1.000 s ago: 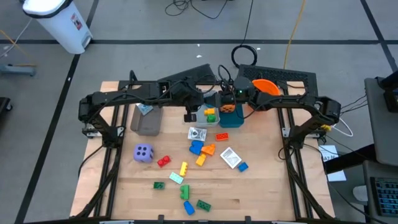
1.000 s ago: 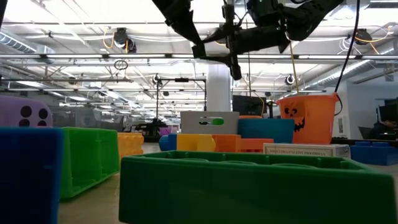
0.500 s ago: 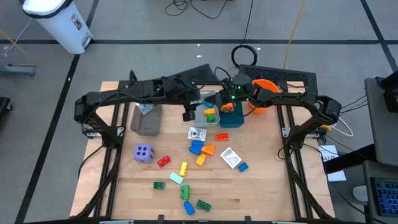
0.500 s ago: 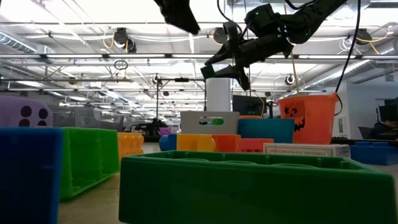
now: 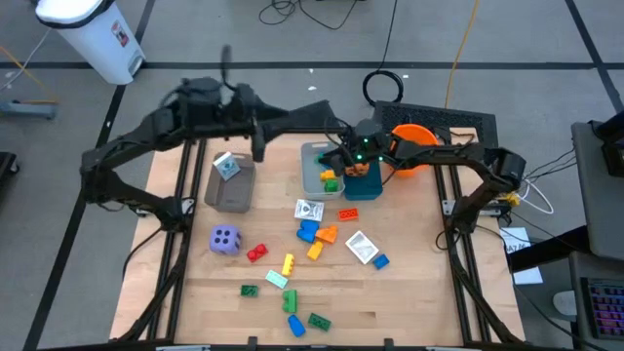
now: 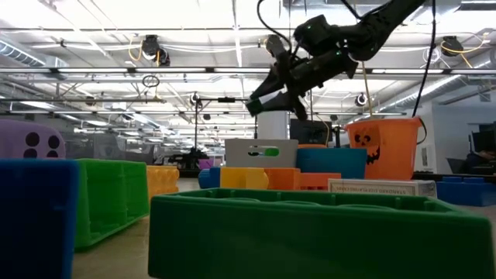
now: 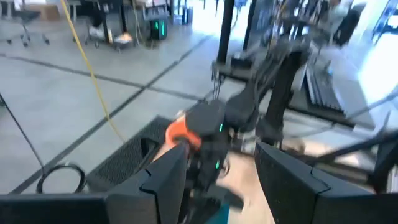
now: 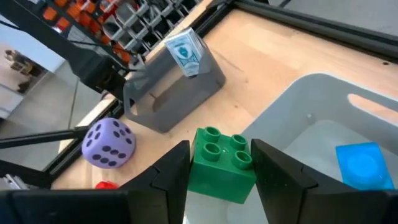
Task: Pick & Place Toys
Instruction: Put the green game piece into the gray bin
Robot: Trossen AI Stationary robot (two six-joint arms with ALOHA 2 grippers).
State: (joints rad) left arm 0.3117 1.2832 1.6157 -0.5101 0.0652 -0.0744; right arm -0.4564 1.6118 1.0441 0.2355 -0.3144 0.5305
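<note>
While the left arm is raised and blurred above the table's far-left part, its gripper (image 5: 255, 146) is seen w/ fingers (image 7: 163, 180) parted and nothing between them. A green brick (image 8: 222, 165) is held by the right gripper (image 8: 219, 168), pinched betw. both fingers, above the far half of the light grey bin (image 5: 314, 156) at the table's far edge, centre. In that bin a blue brick (image 8: 360, 167) is seen; a yellow and a green piece are also visible there from above. An orange toy (image 5: 362, 170) sits in the teal bin (image 5: 363, 187) just beside it. A dark grey bin (image 5: 230, 187) near the far-left edge carries a small white packet (image 5: 226, 167) on top. Toward the left edge a purple die (image 5: 224, 240) rests; a red brick (image 5: 256, 253) lies near it. Mid-table, packets (image 5: 309, 210), blue and orange bricks are scattered; green bricks (image 5: 319, 321) lie near the front edge. An orange bucket (image 6: 386, 146) stands on the table at the far edge, right of centre.
</note>
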